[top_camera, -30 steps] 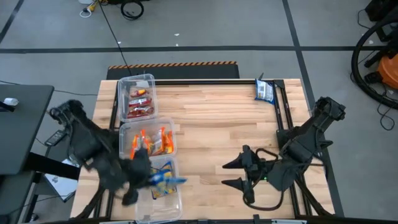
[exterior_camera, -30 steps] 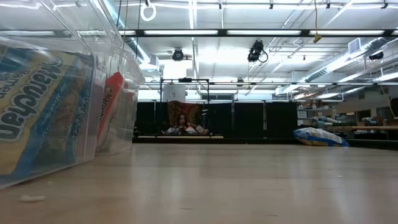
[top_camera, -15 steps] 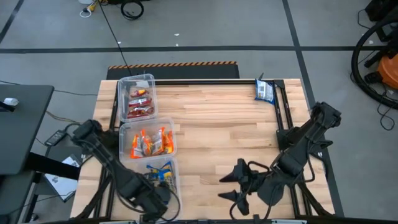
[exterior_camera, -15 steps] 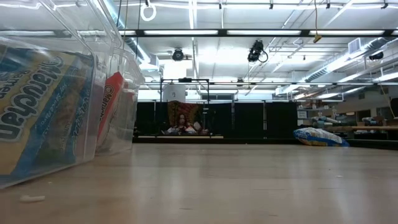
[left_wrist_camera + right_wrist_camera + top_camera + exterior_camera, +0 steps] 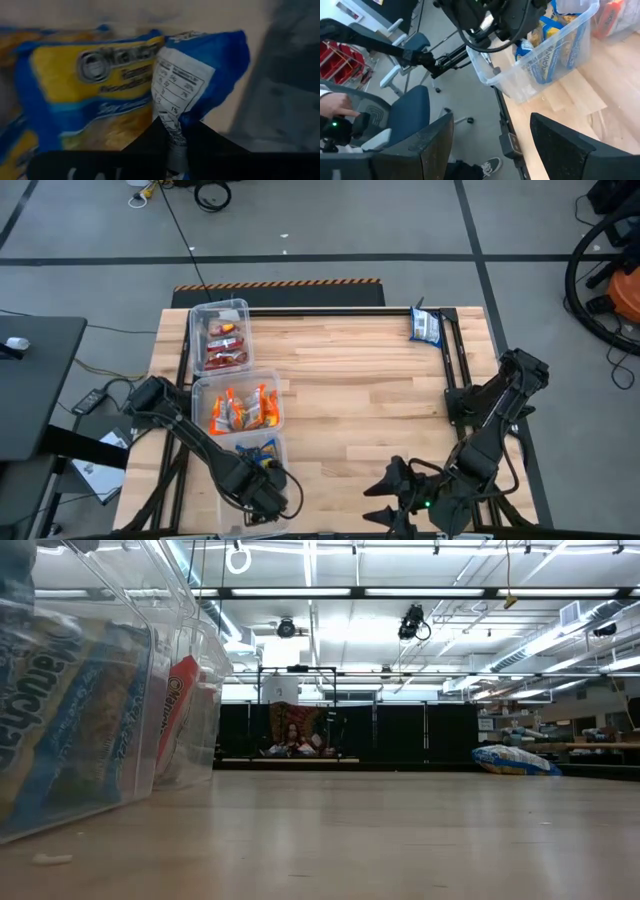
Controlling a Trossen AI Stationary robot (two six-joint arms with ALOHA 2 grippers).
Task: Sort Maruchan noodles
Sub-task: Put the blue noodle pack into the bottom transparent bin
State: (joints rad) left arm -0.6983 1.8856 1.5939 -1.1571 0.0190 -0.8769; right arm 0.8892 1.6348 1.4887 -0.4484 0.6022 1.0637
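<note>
- Left gripper (image 5: 175,145): fingers pinched tight on the crimped edge of a blue-and-yellow Maruchan packet (image 5: 200,65), nutrition panel facing the wrist camera. High view puts it down in the nearest clear bin (image 5: 283,470).
- Glossy, crinkled film; another blue-and-yellow packet (image 5: 90,85) lies flat just behind.
- Right gripper (image 5: 490,135): fingers spread wide, holding nothing, at the table's near edge, right of centre.
- High view only: orange packets (image 5: 243,409) in the middle bin (image 5: 279,398), red packets (image 5: 225,345) in the far bin (image 5: 245,308), one blue packet (image 5: 426,327) loose at the far right corner of the butcher-block table (image 5: 360,380).
- Low view: that loose packet lies flat on the wood.
</note>
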